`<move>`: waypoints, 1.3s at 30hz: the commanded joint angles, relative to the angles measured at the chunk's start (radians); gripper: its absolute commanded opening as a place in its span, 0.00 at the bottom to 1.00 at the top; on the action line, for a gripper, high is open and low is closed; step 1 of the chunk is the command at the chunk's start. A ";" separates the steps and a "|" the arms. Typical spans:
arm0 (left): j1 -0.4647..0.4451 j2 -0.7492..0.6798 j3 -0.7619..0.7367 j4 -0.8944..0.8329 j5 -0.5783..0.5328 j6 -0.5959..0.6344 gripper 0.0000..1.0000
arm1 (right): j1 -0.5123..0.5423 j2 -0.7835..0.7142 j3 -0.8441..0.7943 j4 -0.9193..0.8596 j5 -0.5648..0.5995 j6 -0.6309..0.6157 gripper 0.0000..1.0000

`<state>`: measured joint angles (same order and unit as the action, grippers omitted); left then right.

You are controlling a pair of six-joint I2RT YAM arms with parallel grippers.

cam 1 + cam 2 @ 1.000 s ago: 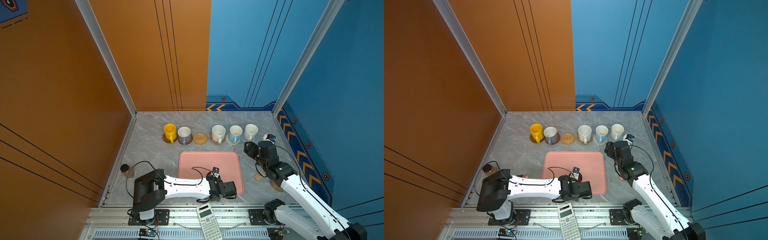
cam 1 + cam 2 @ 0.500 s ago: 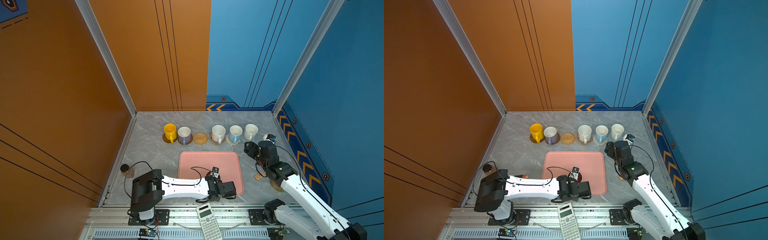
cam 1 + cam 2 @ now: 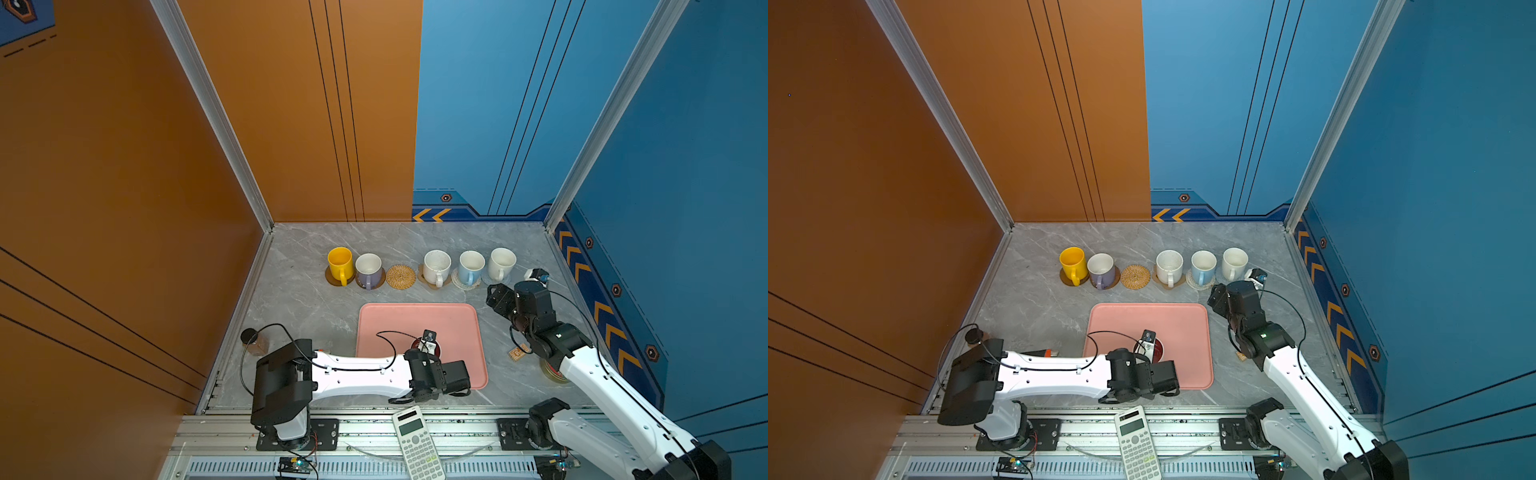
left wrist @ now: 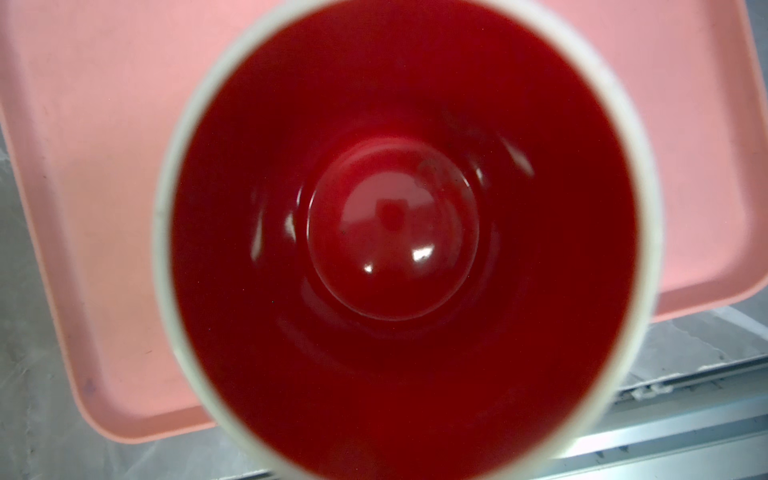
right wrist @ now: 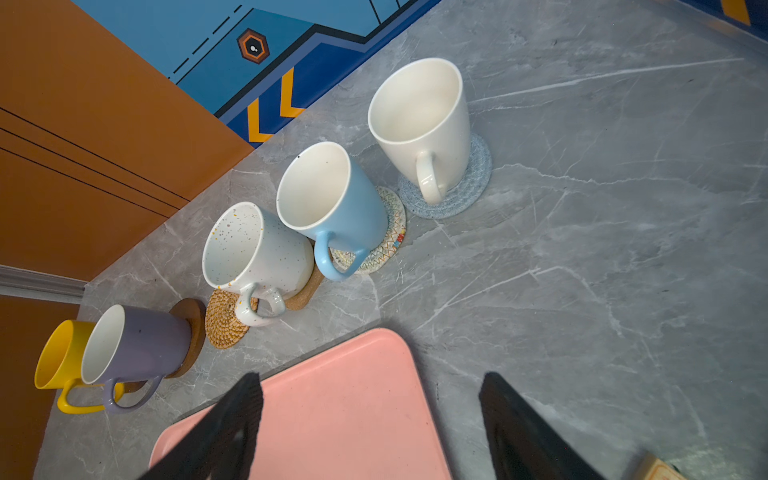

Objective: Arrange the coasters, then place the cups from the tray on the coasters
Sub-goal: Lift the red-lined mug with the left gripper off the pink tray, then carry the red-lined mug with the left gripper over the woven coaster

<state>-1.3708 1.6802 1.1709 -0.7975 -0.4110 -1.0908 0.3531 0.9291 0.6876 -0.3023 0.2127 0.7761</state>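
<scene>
The pink tray (image 3: pixel 453 324) lies at the front middle. Just above it is a white cup with red inside (image 3: pixel 417 345); in the left wrist view this cup (image 4: pixel 395 228) fills the frame and hides the fingers. My left gripper (image 3: pixel 424 352) is down at it, shut on it. The yellow cup (image 3: pixel 340 262), lilac cup (image 3: pixel 368 268), speckled cup (image 3: pixel 436 266), light-blue cup (image 3: pixel 471 266) and plain white cup (image 3: pixel 501 262) each stand on coasters in the back row. A tan woven coaster (image 3: pixel 400 276) lies bare between them. My right gripper (image 5: pixel 370 415) hangs open over the tray's far right corner.
A calculator (image 3: pixel 415 440) lies on the front rail. A round tin (image 3: pixel 552 372) and a small wooden tag (image 3: pixel 517 353) sit by the right arm. A small dark-capped thing (image 3: pixel 251 338) stands at the left edge. Walls close in on three sides.
The left arm's shoulder block has swung slightly leftward. The left gripper has risen a little with the red-inside cup; the right gripper and the other cups stay about where they were.
</scene>
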 commanded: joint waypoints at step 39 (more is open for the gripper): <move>0.452 0.019 0.120 0.175 0.115 0.447 0.00 | -0.009 0.193 0.133 0.025 -0.046 -0.028 0.80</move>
<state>-0.9382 1.6825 1.2217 -0.6609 -0.2966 -0.7033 0.3473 1.1049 0.7918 -0.2836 0.1791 0.7635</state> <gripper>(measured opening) 0.176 0.799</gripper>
